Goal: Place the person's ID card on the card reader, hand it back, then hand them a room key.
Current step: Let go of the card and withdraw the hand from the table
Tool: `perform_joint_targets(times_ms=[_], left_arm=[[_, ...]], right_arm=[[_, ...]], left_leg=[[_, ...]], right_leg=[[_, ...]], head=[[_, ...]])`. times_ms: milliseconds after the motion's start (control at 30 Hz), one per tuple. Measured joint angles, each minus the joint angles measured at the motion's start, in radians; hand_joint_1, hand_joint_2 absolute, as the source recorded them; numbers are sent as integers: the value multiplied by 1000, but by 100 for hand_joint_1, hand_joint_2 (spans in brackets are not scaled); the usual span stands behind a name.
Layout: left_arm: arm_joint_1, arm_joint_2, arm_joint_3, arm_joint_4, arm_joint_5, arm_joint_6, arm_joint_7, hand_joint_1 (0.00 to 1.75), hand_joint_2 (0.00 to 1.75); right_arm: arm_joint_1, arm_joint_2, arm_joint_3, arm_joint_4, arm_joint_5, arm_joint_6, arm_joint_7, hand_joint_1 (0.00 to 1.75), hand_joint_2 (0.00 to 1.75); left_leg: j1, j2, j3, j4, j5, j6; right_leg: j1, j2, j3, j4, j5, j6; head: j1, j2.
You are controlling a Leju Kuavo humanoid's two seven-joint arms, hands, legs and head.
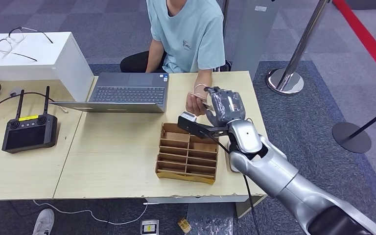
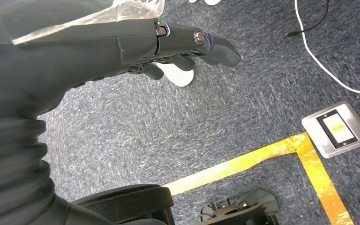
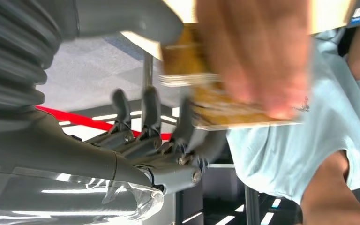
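Observation:
Over the table's far right part, my right hand (image 1: pixel 223 105) is raised and meets the person's hand (image 1: pixel 195 101). A stack of thin tan cards (image 1: pixel 199 96) spans between the two hands. In the right wrist view the stack (image 3: pixel 201 93) lies between my thumb (image 3: pixel 131 18) and my fingers (image 3: pixel 187 133), while the person's fingers (image 3: pixel 255 56) grip its other end. The black camera mount on my right wrist is above the far edge of the wooden compartment box (image 1: pixel 188 155), just below my hand. My left hand (image 2: pixel 168 44) hangs over the carpet, fingers apart, holding nothing.
An open laptop (image 1: pixel 127 93) lies in front of the seated person. A black controller with antennas (image 1: pixel 29 129) rests on the left table, near a white box (image 1: pixel 29 56) with glasses on it. Stanchion bases (image 1: pixel 285 81) stand on the floor to the right.

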Motion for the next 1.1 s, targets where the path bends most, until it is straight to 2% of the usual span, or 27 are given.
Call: perform_joint_targets(times_ms=[267,433,600,833,1100], left_arm=[[1,0,0,0,9,2,-6,0,175],[2,0,0,0,21,5,-8,0,175],[6,0,0,0,30,5,-8,0,175],[13,0,0,0,42,5,-7,0,175],[16,7,2,0,52,10,-21,0,175]], right_arm=[[0,-1,-3,-33,90,-16,19,0,175],[1,-3,-14,-112,177,-16,45,0,175],[24,-29,-40,-242,280,18,71,0,175],[83,-102,-110,-465,380,80,105,0,175],[221,-231,-240,-742,444,174,140,0,175]], left_leg=[[0,0,0,0,0,0],[0,0,0,0,0,0],[0,0,0,0,0,0],[0,0,0,1,0,0],[0,0,0,2,-1,1]], right_leg=[[0,0,0,0,0,0],[0,0,-1,0,0,0],[0,0,-1,0,0,0],[0,0,-1,0,0,0],[-1,0,-1,-1,0,1]], head=[[0,0],[0,0],[0,0],[0,0],[0,0]])
